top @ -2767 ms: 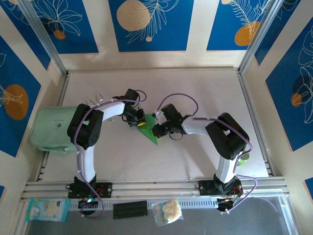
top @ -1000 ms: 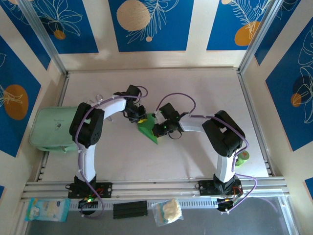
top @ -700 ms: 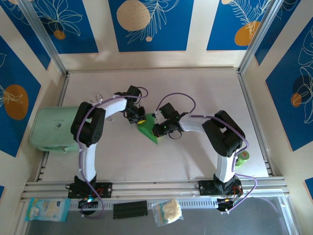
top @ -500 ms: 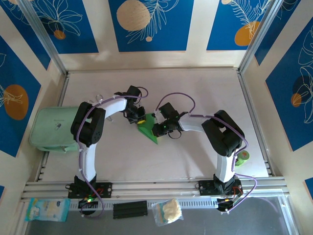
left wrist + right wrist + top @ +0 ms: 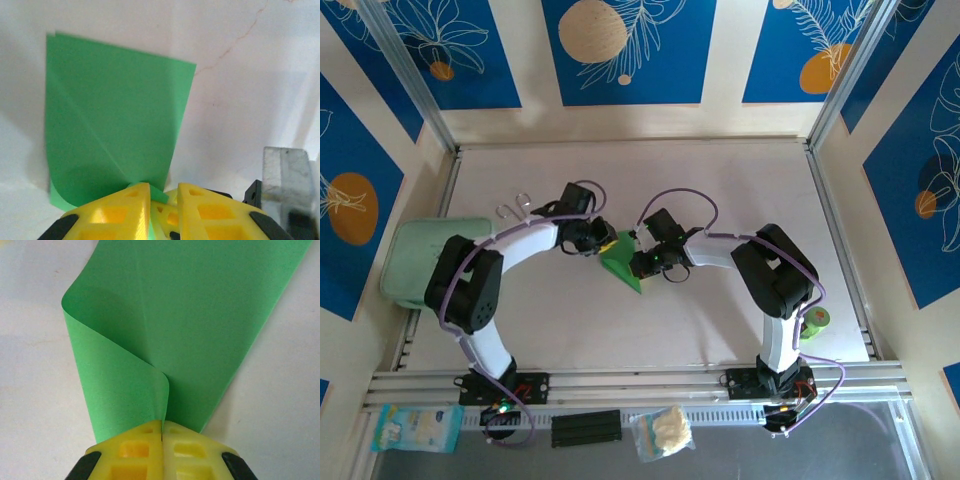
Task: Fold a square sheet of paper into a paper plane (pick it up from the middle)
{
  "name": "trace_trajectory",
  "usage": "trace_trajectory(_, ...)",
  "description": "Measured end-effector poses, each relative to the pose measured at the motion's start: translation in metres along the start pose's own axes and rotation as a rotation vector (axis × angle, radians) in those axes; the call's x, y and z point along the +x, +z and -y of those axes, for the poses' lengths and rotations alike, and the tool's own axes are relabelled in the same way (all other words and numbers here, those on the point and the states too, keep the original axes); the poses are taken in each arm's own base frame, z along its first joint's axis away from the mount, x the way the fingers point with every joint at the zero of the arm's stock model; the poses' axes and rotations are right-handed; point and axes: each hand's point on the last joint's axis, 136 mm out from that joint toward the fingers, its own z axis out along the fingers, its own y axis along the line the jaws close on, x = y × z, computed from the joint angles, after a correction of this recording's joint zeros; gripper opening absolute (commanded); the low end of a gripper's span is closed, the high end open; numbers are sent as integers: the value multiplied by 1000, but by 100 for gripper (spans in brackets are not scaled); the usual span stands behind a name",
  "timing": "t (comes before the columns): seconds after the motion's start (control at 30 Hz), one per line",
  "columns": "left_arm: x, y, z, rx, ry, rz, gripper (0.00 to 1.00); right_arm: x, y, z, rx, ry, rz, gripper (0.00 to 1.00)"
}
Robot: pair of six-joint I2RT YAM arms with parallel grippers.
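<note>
At the counter's (image 5: 720, 190) middle, the square sheet of paper (image 5: 620, 266) lies partly folded between both tools. The right tool (image 5: 162, 424) is clamped on its curled edge. The left tool (image 5: 164, 187) has jaws slightly parted at a corner; grip undetermined.

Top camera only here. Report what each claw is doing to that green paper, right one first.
Observer: The right claw is shut, with its fingers pressed together on the edge of the green paper.
Operator: Describe the paper at that pinch.
Observer: One side curls up and over into the pinch as a loose roll. It is not creased flat.
Operator: Now the left claw.
Observer: The left claw shows a narrow gap between its fingers. A corner of the paper reaches into it, but I can't tell if it grips.
</note>
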Motion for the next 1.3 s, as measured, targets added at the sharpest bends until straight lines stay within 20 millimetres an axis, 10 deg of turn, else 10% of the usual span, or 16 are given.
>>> trace_trajectory(0.33,47,25,-22,23,-68,-52,20,0,0,0,0,1,-3,0)
trace_trajectory(1.3,45,29,-23,60,-77,-12,18,-1,1,0,-3,1,-3,0)
